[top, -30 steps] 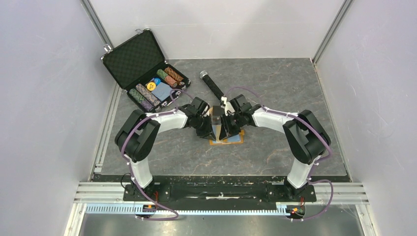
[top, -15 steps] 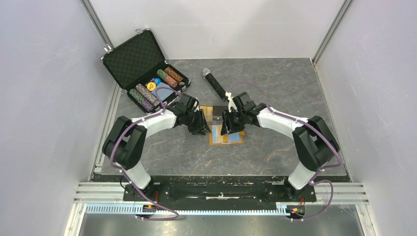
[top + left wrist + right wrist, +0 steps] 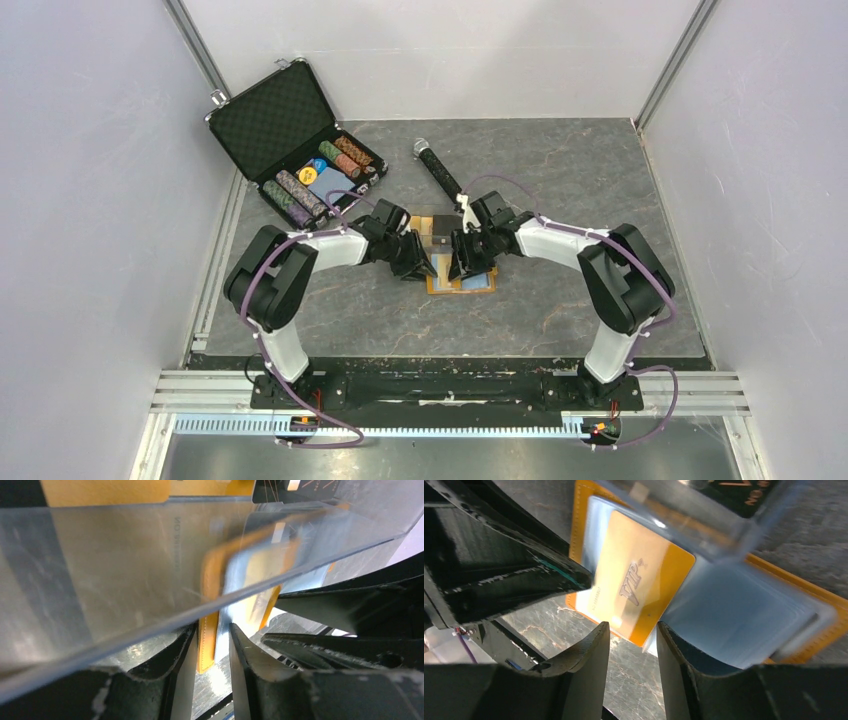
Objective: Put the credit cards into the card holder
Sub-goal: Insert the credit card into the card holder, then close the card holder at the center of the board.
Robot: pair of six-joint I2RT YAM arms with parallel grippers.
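The orange card holder (image 3: pixel 472 284) lies open on the table, blue lining up. A gold card marked VIP (image 3: pixel 639 580) lies slanted on its left half, over the blue pocket, with one corner past the orange border (image 3: pixel 580 525). My left gripper (image 3: pixel 424 267) is low at the holder's left edge and open, the orange stitched edge (image 3: pixel 206 650) showing in the gap of its jaws (image 3: pixel 212 632). My right gripper (image 3: pixel 459 266) faces it from the right, open (image 3: pixel 633 630), with bare table between its fingers. More gold and black credit cards (image 3: pixel 433 228) rest in a clear stand just behind.
A black foam-lined case (image 3: pixel 270 115) with rows of chips (image 3: pixel 320 180) stands open at the back left. A black stick with a silver tip (image 3: pixel 437 172) lies behind the stand. The clear stand's wall (image 3: pixel 125 580) crosses the left wrist view. White walls enclose the table.
A second ago both grippers met over the holder with a gold card held upright. They have opened, and the card now lies on the holder.
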